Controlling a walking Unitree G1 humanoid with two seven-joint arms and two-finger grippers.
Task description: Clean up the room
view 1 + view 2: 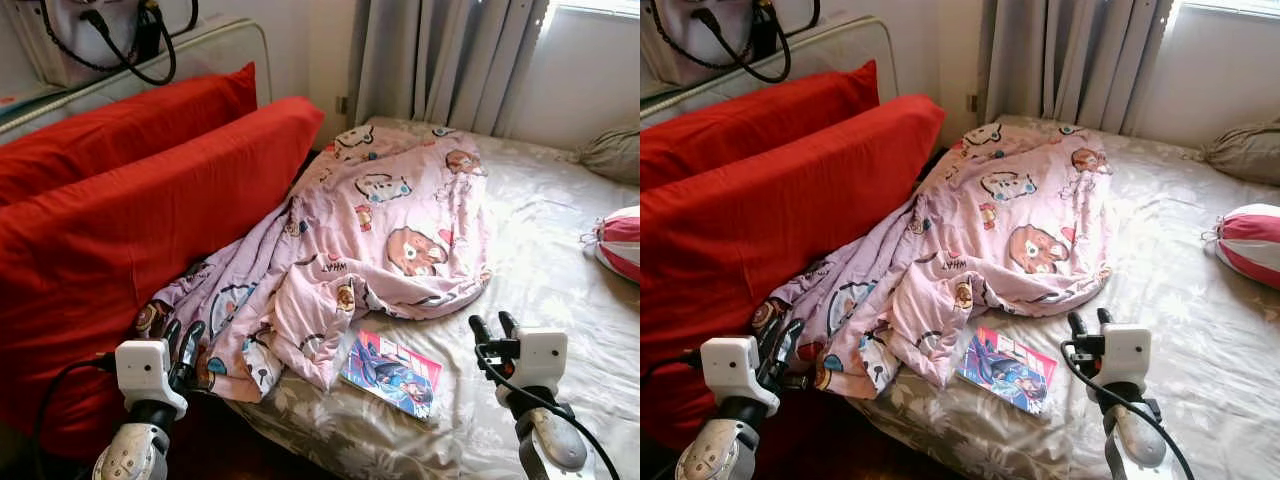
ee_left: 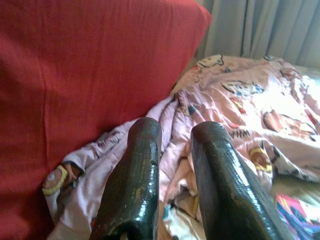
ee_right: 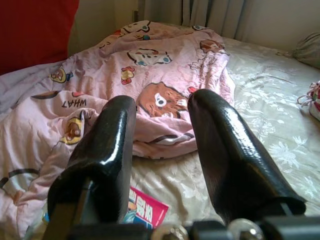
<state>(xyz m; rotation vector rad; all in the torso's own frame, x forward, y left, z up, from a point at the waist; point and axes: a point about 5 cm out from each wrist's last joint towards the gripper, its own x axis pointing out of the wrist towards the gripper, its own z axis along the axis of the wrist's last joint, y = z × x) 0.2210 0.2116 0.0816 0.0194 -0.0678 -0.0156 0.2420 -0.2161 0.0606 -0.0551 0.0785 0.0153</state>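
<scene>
Two red cushions (image 1: 150,210) lean along the left side of a bed (image 1: 560,260), a pink cartoon-print blanket (image 1: 370,230) lying crumpled against them and spilling across the floral sheet. The left gripper (image 1: 183,337) hovers at the blanket's near-left corner, just beside the lower cushion, its two fingers (image 2: 135,180) parted by a narrow gap and holding nothing. A colourful comic book (image 1: 392,373) lies flat on the sheet near the bed's front edge, touching the blanket's hem. The right gripper (image 1: 494,327) hangs above the sheet, right of the book, fingers (image 3: 225,145) spread apart and empty. A red-and-white striped bag (image 1: 620,243) rests at far right.
</scene>
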